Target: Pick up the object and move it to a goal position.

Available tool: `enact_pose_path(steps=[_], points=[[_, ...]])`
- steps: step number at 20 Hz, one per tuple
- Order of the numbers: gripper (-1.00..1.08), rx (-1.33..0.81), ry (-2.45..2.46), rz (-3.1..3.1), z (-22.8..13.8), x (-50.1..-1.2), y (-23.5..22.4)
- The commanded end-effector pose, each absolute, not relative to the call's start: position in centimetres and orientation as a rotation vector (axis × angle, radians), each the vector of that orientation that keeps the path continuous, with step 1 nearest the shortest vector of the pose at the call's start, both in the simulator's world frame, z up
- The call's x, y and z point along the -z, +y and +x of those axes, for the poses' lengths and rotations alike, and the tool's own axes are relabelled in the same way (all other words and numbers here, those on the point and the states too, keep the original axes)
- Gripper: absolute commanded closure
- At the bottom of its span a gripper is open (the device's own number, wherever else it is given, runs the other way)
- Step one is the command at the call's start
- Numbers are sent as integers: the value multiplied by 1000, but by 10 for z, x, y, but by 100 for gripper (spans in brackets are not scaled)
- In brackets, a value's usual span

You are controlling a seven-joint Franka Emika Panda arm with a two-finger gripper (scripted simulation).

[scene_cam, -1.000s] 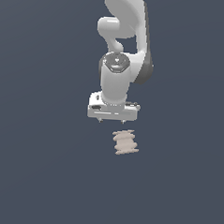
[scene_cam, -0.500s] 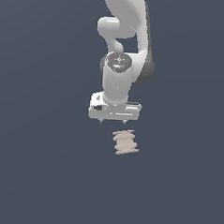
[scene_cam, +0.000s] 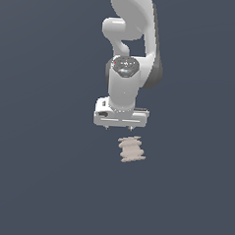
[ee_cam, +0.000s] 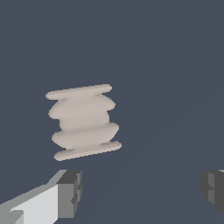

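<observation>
The object [scene_cam: 132, 149] is a small pale beige-pink ribbed spool lying on the dark grey floor. It sits just below and slightly to the exterior view's right of my white hand. My gripper [scene_cam: 120, 128] hovers above the floor, apart from the object. In the wrist view the object [ee_cam: 83, 121] fills the middle, beyond the two dark fingertips [ee_cam: 70, 192], which stand wide apart with nothing between them. The gripper [ee_cam: 142, 189] is open and empty.
The dark grey floor [scene_cam: 41, 184] stretches flat all around. The white arm [scene_cam: 131, 51] rises above the hand. No goal marker shows in either view.
The hand has shifted slightly toward the exterior view's right and a little lower, nearer the object. The object has not moved.
</observation>
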State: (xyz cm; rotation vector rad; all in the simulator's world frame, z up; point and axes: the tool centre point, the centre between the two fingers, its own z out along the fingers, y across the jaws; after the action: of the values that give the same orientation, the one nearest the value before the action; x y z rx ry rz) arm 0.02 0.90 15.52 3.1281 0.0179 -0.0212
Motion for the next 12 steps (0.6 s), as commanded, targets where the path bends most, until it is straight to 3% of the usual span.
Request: enact_pose_path(steps=[1,12], points=[[-100,29,-14,3130,2,-154,10],[-100,102,-320,3126,24,-144,18]])
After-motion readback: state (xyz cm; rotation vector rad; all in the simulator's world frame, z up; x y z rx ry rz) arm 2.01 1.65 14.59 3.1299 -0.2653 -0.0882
